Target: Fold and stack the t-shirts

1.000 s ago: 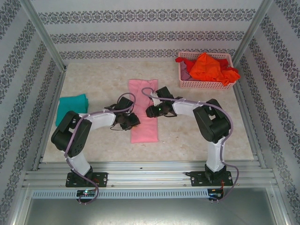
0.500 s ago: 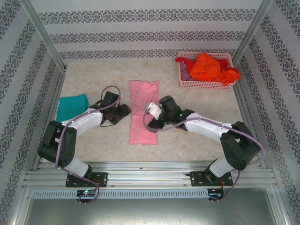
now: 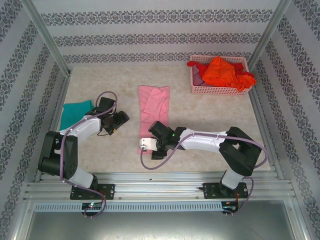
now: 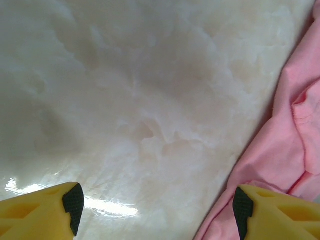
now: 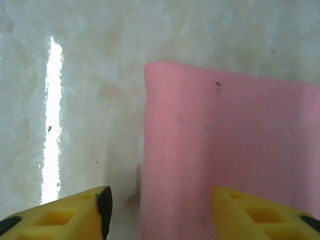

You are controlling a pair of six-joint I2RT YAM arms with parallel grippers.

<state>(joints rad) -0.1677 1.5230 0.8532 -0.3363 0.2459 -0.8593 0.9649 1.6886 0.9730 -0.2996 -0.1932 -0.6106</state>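
A folded teal shirt (image 3: 76, 112) lies at the left edge of the table (image 3: 210, 130). Just right of it, the left claw (image 4: 155, 207) hovers over bare marble, its yellow fingers wide apart and holding nothing. The pink shirt (image 3: 154, 105) lies close on its right. That shirt is a narrow strip at the table's middle, its long axis running from near edge to far. The right claw (image 5: 160, 210) sits at the strip's near end, fingers apart, with a corner of the cloth between them, unclamped. This arm looks better placed to lift that end toward the far one. Glossy stone leaves free room around the strip. At far right, a pink basket (image 3: 197, 90) holds orange and red shirts (image 3: 220, 70).
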